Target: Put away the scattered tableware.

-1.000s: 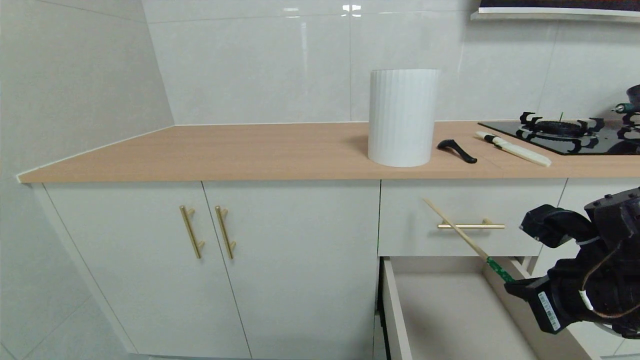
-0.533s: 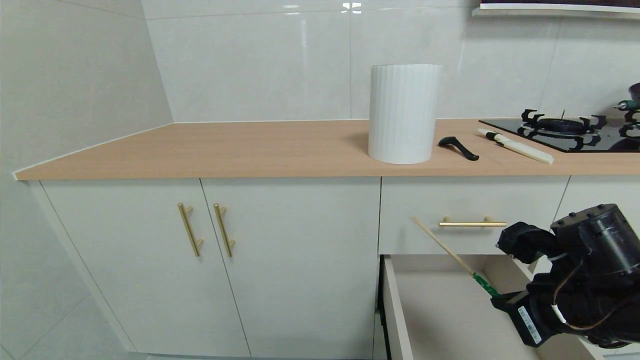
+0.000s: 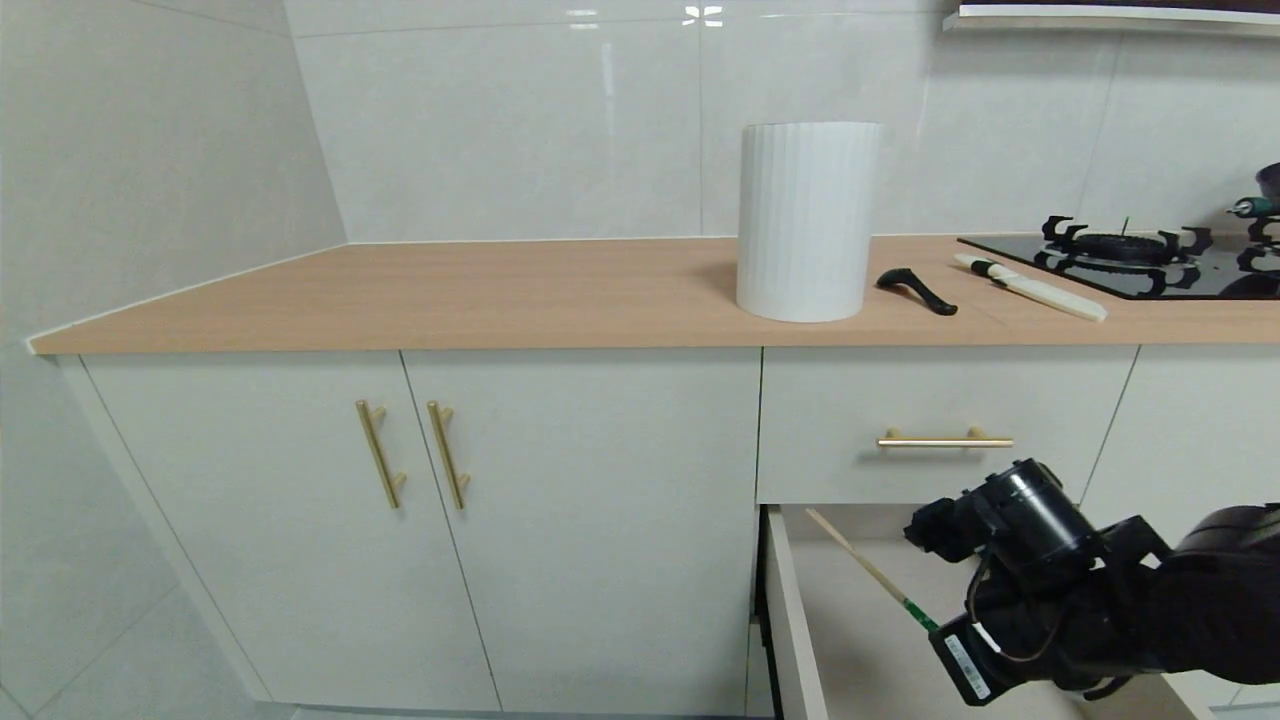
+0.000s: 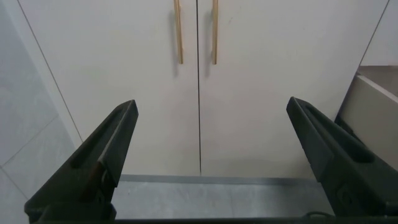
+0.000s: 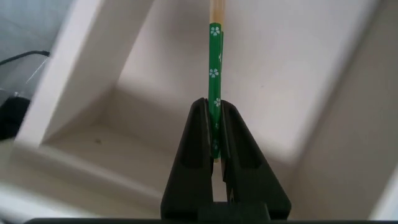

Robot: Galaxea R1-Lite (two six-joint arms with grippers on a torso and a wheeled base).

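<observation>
The right gripper (image 3: 935, 632) has its jaws pinched tight on the green end of a chopstick (image 3: 862, 563), whose bare wooden tip slants up and to the left over the open drawer (image 3: 790, 630). The left gripper (image 4: 211, 155) has its jaws spread wide on nothing, facing the cupboard doors (image 4: 261, 93). Since a second ago the right arm has dropped and swung left, carrying the chopstick from in front of the upper handle (image 3: 945, 441) down into the drawer's mouth

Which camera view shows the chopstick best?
The head view: the chopstick shows along its whole free length, slanting over the open drawer from the right gripper. The right wrist view shows its green end clamped between the fingers. The left wrist view faces the cabinet doors.
</observation>
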